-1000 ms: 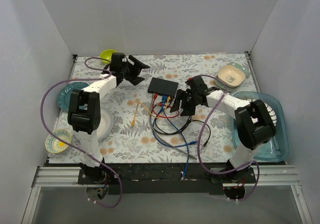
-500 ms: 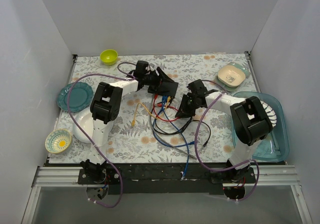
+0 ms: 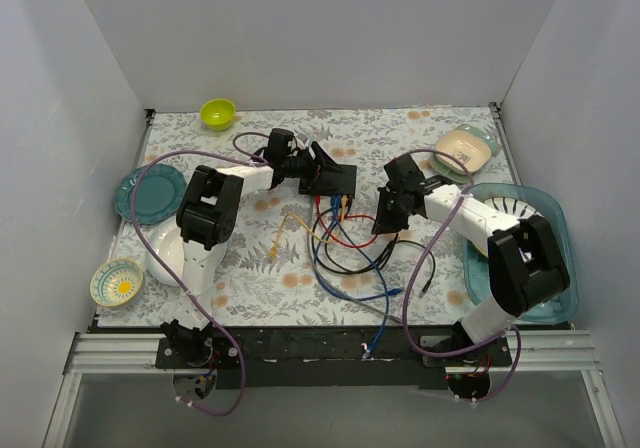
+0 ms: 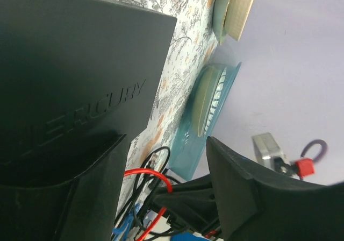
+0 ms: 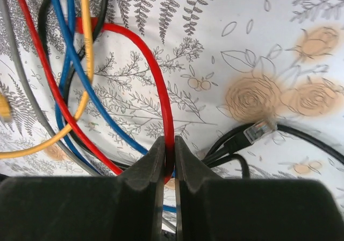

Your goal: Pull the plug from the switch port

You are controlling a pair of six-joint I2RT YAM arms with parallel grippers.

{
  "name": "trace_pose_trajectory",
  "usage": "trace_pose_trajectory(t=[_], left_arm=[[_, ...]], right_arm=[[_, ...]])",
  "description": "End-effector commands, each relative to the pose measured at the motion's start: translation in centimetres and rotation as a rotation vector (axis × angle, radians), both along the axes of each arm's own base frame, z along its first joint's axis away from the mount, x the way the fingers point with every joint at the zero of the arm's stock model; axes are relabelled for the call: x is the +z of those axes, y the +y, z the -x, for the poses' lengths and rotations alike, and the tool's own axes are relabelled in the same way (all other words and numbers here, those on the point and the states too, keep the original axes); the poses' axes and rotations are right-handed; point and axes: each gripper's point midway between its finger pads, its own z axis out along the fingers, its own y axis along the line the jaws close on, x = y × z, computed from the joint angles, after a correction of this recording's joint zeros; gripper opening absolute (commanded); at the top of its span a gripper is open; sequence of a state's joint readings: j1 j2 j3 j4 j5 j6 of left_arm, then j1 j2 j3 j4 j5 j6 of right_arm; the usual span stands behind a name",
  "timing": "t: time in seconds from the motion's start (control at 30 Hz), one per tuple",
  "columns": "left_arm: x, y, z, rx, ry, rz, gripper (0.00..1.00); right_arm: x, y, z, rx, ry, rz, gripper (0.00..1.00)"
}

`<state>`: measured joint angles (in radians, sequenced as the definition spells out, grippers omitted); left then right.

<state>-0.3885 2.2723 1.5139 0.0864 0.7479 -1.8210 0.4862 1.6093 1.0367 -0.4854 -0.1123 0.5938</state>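
Note:
The switch [image 3: 338, 177] is a flat black box on the flowered cloth; it fills the left of the left wrist view [image 4: 70, 74]. Several cable plugs [image 3: 330, 201] sit along its near edge. My left gripper [image 3: 314, 166] [image 4: 167, 144] stands open at the switch's left end, one finger [image 4: 80, 198] lying on the box's top, the other [image 4: 242, 198] off its edge. My right gripper [image 3: 387, 216] [image 5: 169, 141] is shut on the red cable [image 5: 161, 90], a short way right of the ports. The red cable's plug is at the switch's near edge, left of the blue plugs.
Blue, black, yellow and grey cables [image 3: 345, 253] tangle in front of the switch; a loose clear plug [image 5: 259, 128] lies by the right fingers. A lime bowl [image 3: 217, 113], teal plate [image 3: 148, 190], white plate [image 3: 165, 258], patterned bowl [image 3: 116, 281], beige dish [image 3: 463, 149] and blue tray [image 3: 560, 268] ring the cloth.
My left arm swung from the back left over to the switch and set a finger on it. My right gripper closed on the red cable and drew it rightward; the cable loops shifted.

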Motion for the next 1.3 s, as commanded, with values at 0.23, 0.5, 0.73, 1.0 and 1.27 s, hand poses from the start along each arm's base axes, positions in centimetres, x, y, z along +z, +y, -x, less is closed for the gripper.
trace_pose_trajectory(t=[0.23,0.5,0.73,1.0,1.27], left_arm=[[0.4,1.2,1.6,0.023,-0.011,-0.025,0.61],[-0.9,1.5,2.5,0.036,0.035,-0.028,0.61],[0.8,1.0,3.4,0.015,0.024,0.047,0.61],[1.9,-3.7,7.4,-0.145,-0.028,0.040,0.61],[-2.1,-3.4,8.5,-0.097,0.040,-0.104,0.61]], right_arm=[[2.7,-6.3,1.2,-0.073,-0.154,0.260,0.01],[6.0,-8.6,-0.2,-0.155,-0.384,0.373,0.01],[5.3,-8.2,-0.4,-0.133,-0.436,0.411,0.01],[3.1,-5.5,0.1,-0.035,-0.345,0.354,0.01],[5.5,-4.7,-0.6,-0.010,-0.378,0.350,0.01]])
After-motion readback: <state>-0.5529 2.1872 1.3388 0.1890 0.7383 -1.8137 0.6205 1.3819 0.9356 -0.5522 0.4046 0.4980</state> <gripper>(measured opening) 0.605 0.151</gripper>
